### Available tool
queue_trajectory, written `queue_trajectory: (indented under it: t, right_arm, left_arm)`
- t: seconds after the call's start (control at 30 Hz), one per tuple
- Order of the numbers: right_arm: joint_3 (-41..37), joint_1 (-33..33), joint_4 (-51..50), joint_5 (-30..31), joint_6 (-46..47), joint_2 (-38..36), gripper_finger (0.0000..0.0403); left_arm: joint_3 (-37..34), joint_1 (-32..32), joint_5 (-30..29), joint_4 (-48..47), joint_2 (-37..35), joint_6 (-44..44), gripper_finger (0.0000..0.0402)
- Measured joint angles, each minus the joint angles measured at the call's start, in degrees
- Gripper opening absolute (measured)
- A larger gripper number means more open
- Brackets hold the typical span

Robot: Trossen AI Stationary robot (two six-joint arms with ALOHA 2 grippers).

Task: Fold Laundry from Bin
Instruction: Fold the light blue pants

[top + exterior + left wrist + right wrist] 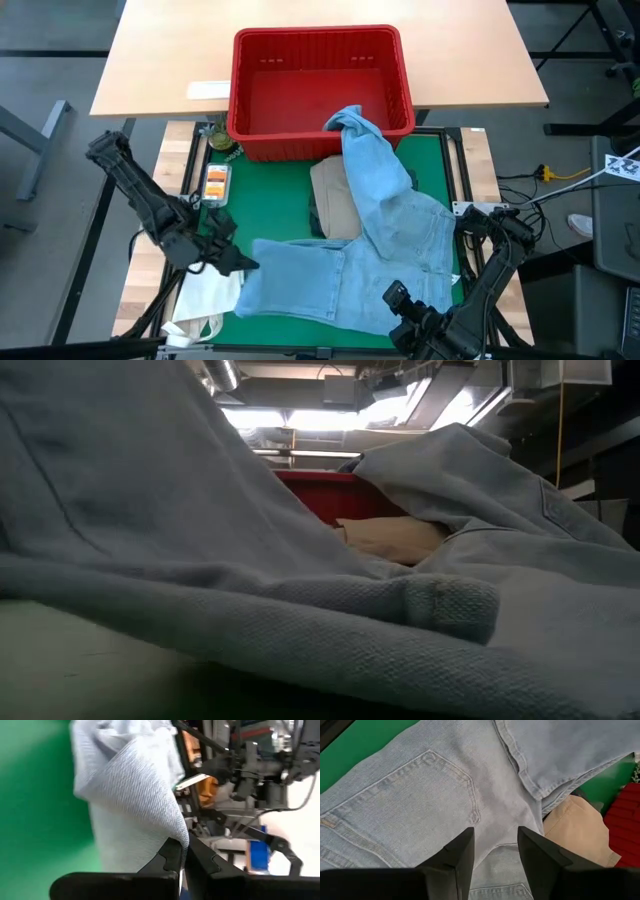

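On the green mat (270,205), light blue jeans (385,235) lie spread, one leg draped over the red bin (320,85) rim at 12 o'clock. Khaki garment (335,190) sits under them. Left gripper (243,262) at 9 o'clock, clamped on the leg hem. Right gripper (495,851) at 5 o'clock, fingers apart above the seat, holding nothing.

I count one red bin (320,85), one pair of light blue jeans (370,240), one khaki garment (335,195), two tools.

Left claw (182,857) pinches light blue denim (132,815) above green mat (35,805).
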Motion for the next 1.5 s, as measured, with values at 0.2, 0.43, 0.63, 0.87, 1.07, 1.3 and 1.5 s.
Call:
queue_trajectory:
  t: [0.2, 0.43, 0.63, 0.87, 1.07, 1.3, 1.5]
  right_arm:
    - [0.00, 0.00, 0.04, 0.00, 0.04, 0.00, 0.0152]
    - [0.00, 0.00, -0.14, -0.17, -0.02, 0.00, 0.0152]
    - [0.02, 0.00, -0.81, -0.39, -0.08, 0.00, 0.0152]
    - [0.02, 0.00, -1.16, -0.40, -1.55, 0.00, 0.0152]
    - [0.02, 0.00, -1.36, -3.07, -1.53, 0.00, 0.0152]
    - [0.02, 1.02, -2.53, -10.87, 0.33, -0.48, 0.0152]
    - [0.04, 3.50, -3.67, -7.65, 8.21, -3.34, 0.0152]
  left_arm:
    - [0.00, 3.58, 2.79, 16.17, 5.93, 7.17, 0.0005]
    - [0.00, 6.91, 3.05, 35.86, 13.41, 12.19, 0.0007]
    - [0.00, 10.05, 5.85, 48.86, 20.52, 12.25, 0.0008]
    - [1.91, 14.66, 11.68, 56.71, 27.54, 12.26, 0.0008]
    - [11.82, 18.18, 19.98, 56.13, 32.76, 19.47, 0.0008]
    - [22.49, 20.92, 26.63, 51.87, 39.16, 25.80, 0.0008]
    - [26.03, 23.18, 28.54, 48.95, 44.87, 25.65, 0.0008]
